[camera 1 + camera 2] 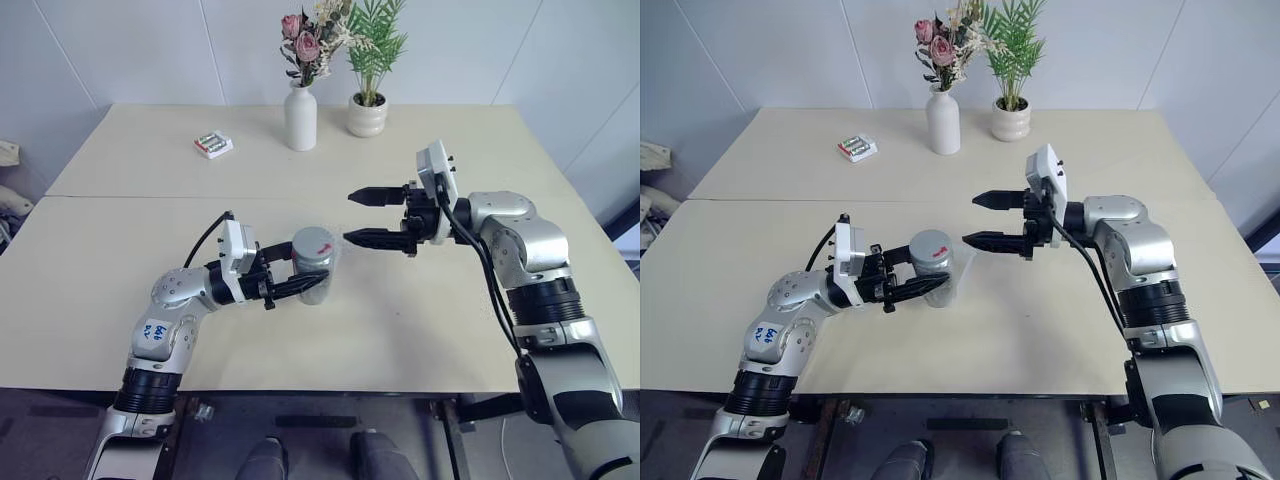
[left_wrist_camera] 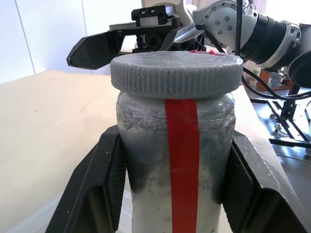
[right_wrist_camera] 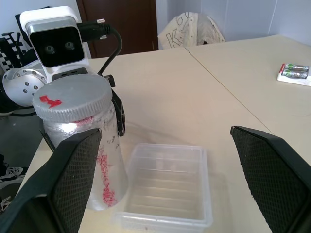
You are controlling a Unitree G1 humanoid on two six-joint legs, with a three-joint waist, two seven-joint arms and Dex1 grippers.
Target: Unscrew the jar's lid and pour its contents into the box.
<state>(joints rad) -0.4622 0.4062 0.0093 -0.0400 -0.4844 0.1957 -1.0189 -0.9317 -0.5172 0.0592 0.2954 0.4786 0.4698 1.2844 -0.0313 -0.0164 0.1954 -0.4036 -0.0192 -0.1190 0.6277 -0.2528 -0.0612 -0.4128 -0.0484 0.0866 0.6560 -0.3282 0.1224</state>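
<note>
None of the task's steps looked finished: the lid (image 2: 176,73) sat squarely on the jar (image 1: 314,264), so the unscrewing, the lifting off and the pouring were all left to do, by my reading. Whatever the jar held could not be made out through its smeared wall.

On the left, the left gripper (image 1: 292,287) was clamped on the jar's body, one finger (image 2: 99,187) on each side below the lid, holding it upright a little above the table (image 1: 120,250). That arm reached in from the robot's left with the forearm low and the gripper pointing across toward the right, about level.

Next came the box (image 3: 167,184), a clear shallow tray that stood empty on the table just beside the jar in the right wrist view.

Further right, the right gripper (image 1: 371,216) stood wide open and held nothing. Its two fingers pointed level toward the jar, the lower tip just short of the lid. The right arm was bent at the elbow and raised, its hand a little higher than the left one.
</note>
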